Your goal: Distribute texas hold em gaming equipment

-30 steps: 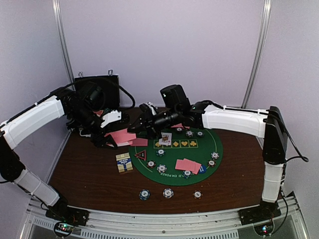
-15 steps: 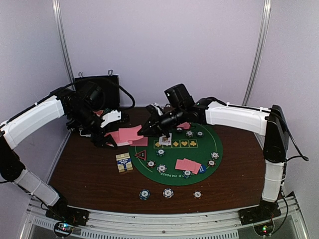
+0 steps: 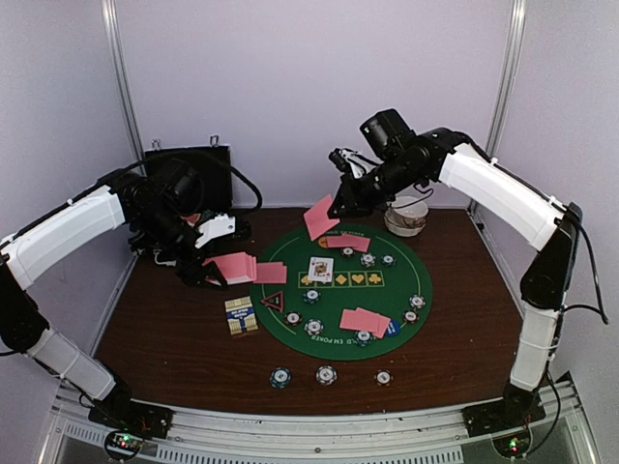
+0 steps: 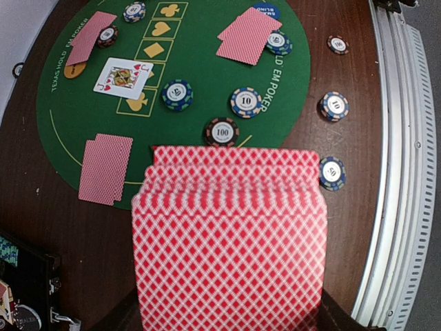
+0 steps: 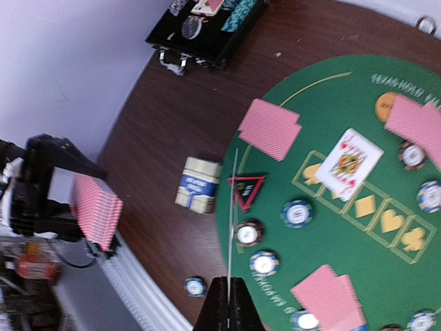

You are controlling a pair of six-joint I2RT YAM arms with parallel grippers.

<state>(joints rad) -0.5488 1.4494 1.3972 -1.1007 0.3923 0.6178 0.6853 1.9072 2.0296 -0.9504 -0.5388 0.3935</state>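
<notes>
The card stack (image 4: 227,241) hides the left end effector (image 3: 211,268) clamping it, while the right end effector (image 3: 338,205) pinches a single card (image 3: 318,218) hanging just below it.

- A robot lab enclosure.
- Plain lilac wall panels (image 3: 309,87) framed by aluminium posts (image 3: 503,87).
- A slotted metal rail (image 3: 309,425) edges the brown table (image 3: 164,338), carrying arm bases (image 3: 131,418).

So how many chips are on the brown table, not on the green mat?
3, in a row on the table near its front edge: left chip, middle chip, right chip. Others may be hidden.
</notes>
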